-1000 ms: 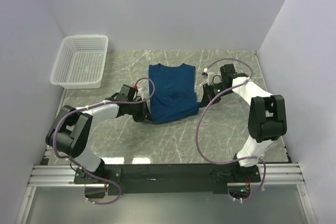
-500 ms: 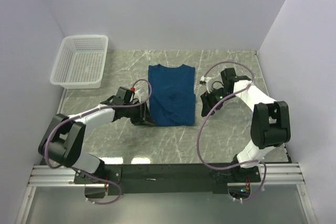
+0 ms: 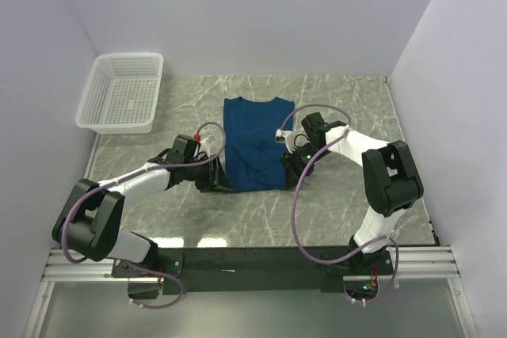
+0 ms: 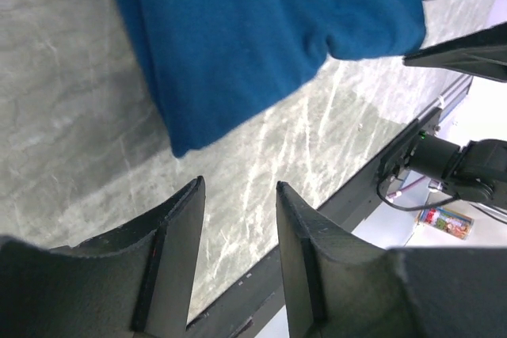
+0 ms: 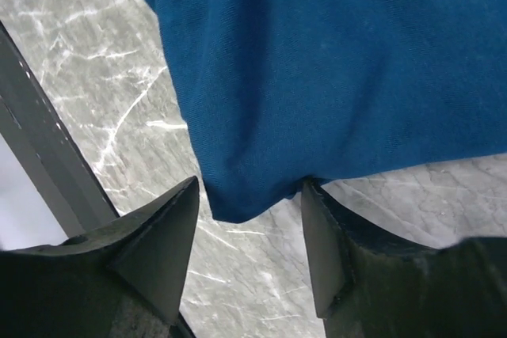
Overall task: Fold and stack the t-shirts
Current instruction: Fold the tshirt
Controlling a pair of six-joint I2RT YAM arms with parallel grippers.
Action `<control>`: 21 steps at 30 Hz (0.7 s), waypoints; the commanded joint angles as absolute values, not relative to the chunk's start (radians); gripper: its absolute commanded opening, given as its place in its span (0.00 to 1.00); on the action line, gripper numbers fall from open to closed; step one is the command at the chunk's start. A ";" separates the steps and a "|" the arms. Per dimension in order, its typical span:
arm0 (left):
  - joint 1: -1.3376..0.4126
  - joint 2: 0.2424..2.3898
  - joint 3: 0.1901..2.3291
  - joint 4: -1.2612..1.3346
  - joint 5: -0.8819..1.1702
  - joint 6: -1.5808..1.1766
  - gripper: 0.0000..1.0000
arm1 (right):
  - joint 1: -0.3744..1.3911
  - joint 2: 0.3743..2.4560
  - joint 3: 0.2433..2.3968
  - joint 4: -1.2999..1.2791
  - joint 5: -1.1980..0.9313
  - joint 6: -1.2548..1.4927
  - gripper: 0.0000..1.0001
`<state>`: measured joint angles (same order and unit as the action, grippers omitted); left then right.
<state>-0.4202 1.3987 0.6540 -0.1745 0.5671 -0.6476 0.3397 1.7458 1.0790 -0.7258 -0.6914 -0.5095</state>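
Observation:
One dark blue t-shirt point(image 3: 255, 142) lies flat on the marble table, folded into a tall rectangle with its collar at the far end. My left gripper point(image 3: 215, 179) sits low at its near left corner. In the left wrist view that gripper point(image 4: 239, 187) is open over bare marble, just short of the t-shirt point(image 4: 253, 29). My right gripper point(image 3: 290, 165) is at the near right corner. Its wrist view shows this gripper point(image 5: 249, 195) open, with the corner of the t-shirt point(image 5: 333, 61) lying between the fingertips and the right fingertip point(image 5: 317, 219) at the hem.
A white mesh basket point(image 3: 121, 93) stands at the far left by the wall. Pale walls close in the table on three sides. The black rail point(image 3: 253, 259) with both arm bases runs along the near edge.
Both grippers have opened and let go of the t-shirt, which now lies flat and square. The right gripper has moved left, in to the shirt's near right corner.

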 commanded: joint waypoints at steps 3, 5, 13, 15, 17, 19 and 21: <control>-0.422 1.459 0.641 -0.082 0.558 -0.669 0.47 | 0.342 1.753 1.106 -0.706 -0.705 -0.452 0.52; -0.423 1.500 0.658 -0.066 0.569 -0.673 0.45 | 0.345 1.759 1.114 -0.727 -0.713 -0.457 0.38; -0.436 1.631 0.718 -0.020 0.630 -0.664 0.20 | 0.325 1.718 1.106 -0.762 -0.663 -0.486 0.11; -0.436 1.631 0.716 -0.024 0.627 -0.660 0.01 | 0.302 1.710 1.111 -0.770 -0.649 -0.494 0.09; -0.436 1.600 0.710 -0.050 0.611 -0.654 0.01 | 0.282 1.707 1.121 -0.787 -0.617 -0.502 0.06; -0.436 1.537 0.697 -0.069 0.585 -0.658 0.01 | 0.256 1.704 1.137 -0.805 -0.582 -0.517 0.06; -0.436 1.478 0.670 -0.095 0.575 -0.669 0.01 | 0.227 1.697 1.150 -0.813 -0.561 -0.532 0.06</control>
<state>-0.4316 1.5841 0.6811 -0.0868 0.5850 -0.6720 0.2668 1.7496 1.0954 -0.7753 -0.6193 -0.4969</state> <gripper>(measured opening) 0.015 0.095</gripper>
